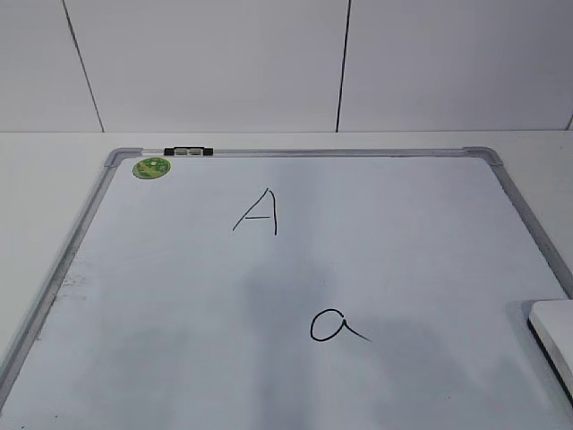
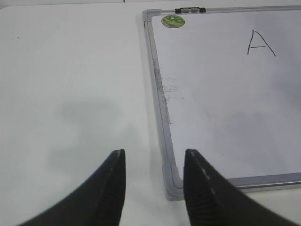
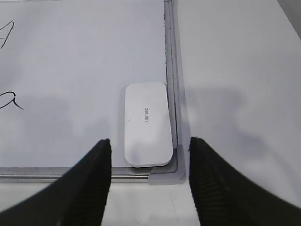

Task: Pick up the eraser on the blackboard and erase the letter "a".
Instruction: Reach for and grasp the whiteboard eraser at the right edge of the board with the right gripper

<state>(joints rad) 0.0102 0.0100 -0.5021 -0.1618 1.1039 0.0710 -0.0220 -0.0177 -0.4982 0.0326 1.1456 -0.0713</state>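
Only a cut-off corner of the eraser [image 1: 553, 333] shows on the blackboard [image 1: 179, 358] right of the letter "a" [image 1: 335, 326], on a white table [image 2: 70, 94], while both the left gripper [image 2: 154, 162] and right gripper [image 3: 149, 149] hover spread apart.

Boards: I count one blackboard [image 1: 430, 233].
Erasers: one eraser [image 3: 146, 123], lying just ahead of my right gripper [image 3: 149, 146].
Letters: two, letter "a" [image 1: 336, 326] and capital "A" [image 1: 258, 213].
Stickers: one green sticker [image 1: 151, 167].
Clips: one clip [image 1: 189, 151].
Grippers: two, counting my left gripper [image 2: 154, 157].
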